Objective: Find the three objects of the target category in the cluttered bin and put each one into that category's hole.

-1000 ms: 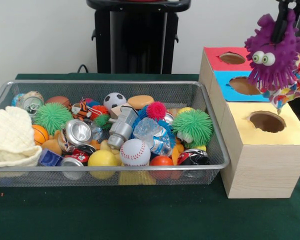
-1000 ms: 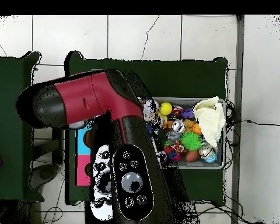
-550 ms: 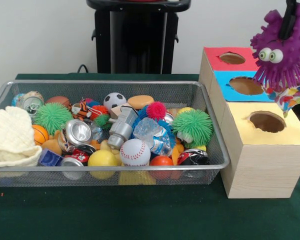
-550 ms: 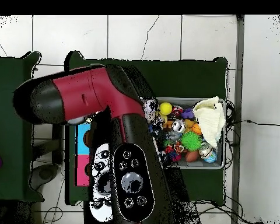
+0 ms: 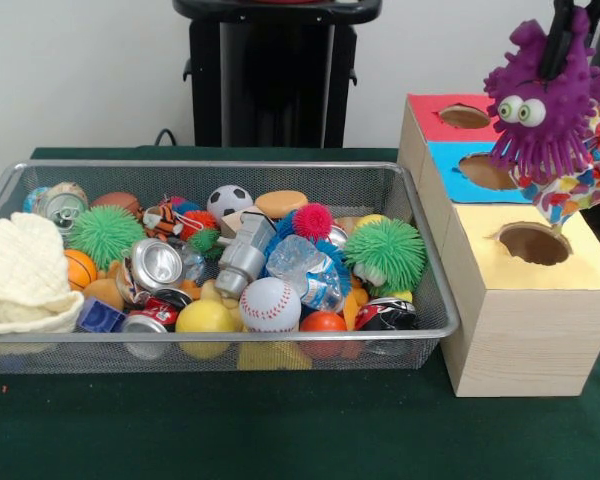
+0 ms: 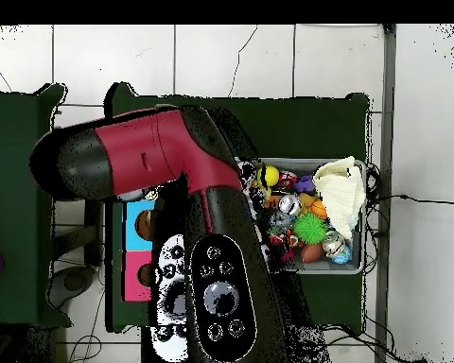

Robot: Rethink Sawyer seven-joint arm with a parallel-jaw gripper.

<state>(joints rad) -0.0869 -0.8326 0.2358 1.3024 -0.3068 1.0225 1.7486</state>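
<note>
Gripper (image 5: 558, 45) up at the top right of the front view, its dark fingers clamped on the crown of a purple spiky toy (image 5: 540, 105) with googly eyes, and the toy hangs clear in the air beneath it. Clinging to the toy's lower right side is a scrap of multicoloured confetti-print fabric (image 5: 572, 188). Directly below the gripper stands the wooden sorting box (image 5: 520, 325), and the toy dangles in front of its blue section (image 5: 458, 178), with the red section (image 5: 432, 119) just behind and the yellow section's hole (image 5: 533, 243) lower down, nearer the camera. Well off to the gripper's side sits the wire mesh bin (image 5: 420, 290), packed with balls, crushed cans and green spiky toys. From overhead, the red and black arm (image 6: 174, 189) covers the box, so the gripper itself cannot be made out there.
</note>
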